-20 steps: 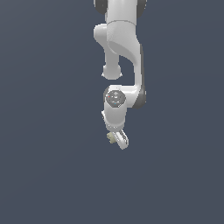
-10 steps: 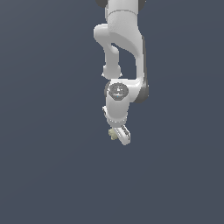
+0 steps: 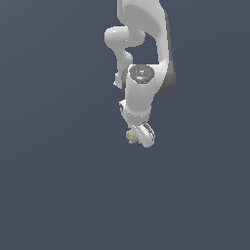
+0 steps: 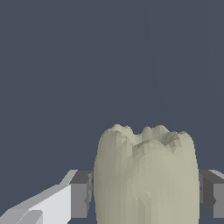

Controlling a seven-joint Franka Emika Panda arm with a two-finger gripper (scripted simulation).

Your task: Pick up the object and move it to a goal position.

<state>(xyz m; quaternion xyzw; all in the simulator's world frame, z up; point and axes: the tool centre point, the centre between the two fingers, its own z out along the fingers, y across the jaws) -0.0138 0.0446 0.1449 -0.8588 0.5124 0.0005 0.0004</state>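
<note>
over the last second my arm has shifted toward the exterior view's right, carrying the object (image 4: pixel 146 175) along. my end effector (image 3: pixel 139 137) is clamped on it, pads against both sides. i judge the transfer to the goal underway.

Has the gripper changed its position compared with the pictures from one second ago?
Yes. In the exterior view the gripper, shut on the object, sits higher in the frame and further toward the exterior view's right than one second ago; no fixed landmark exists besides the arm's own base and the frame itself.

The object (image 4: pixel 146 177) sits between the hand's (image 4: pixel 146 194) two fingers (image 4: pixel 81 194), touching both.
</note>
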